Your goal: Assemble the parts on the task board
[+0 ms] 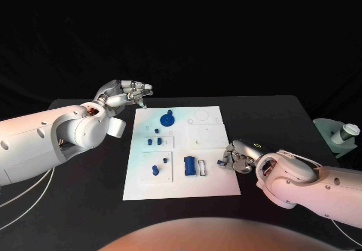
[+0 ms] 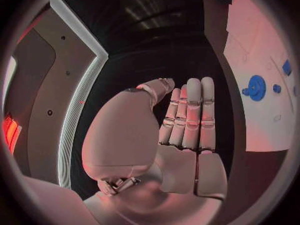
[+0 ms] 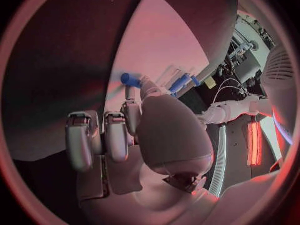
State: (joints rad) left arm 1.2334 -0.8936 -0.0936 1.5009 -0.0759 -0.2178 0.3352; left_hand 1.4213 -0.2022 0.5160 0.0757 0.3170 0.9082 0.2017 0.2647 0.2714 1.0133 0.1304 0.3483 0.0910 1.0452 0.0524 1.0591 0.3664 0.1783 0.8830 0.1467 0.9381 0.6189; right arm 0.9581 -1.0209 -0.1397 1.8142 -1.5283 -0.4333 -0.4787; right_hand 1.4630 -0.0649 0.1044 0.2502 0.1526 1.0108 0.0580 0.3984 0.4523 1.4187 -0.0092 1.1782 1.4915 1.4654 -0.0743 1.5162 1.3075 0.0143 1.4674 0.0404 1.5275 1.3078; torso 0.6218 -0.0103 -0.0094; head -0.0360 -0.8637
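Over at the far-left corner of the task board (image 1: 181, 183), the left hand (image 1: 124, 94) hovers empty, fingers loose. By the near-right edge, the right hand (image 1: 237, 157) pinches a small blue part (image 1: 222, 162); that thin fingertip grip could let it slip.

Bright light washes the task board (image 1: 181, 151) pale against my black table; my wrist views glow reddish, bending at edges, perhaps slightly blurred.

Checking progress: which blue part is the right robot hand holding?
The small blue part at the board's right edge, pinched by the right robot hand; the other blue parts sit untouched on the task board.
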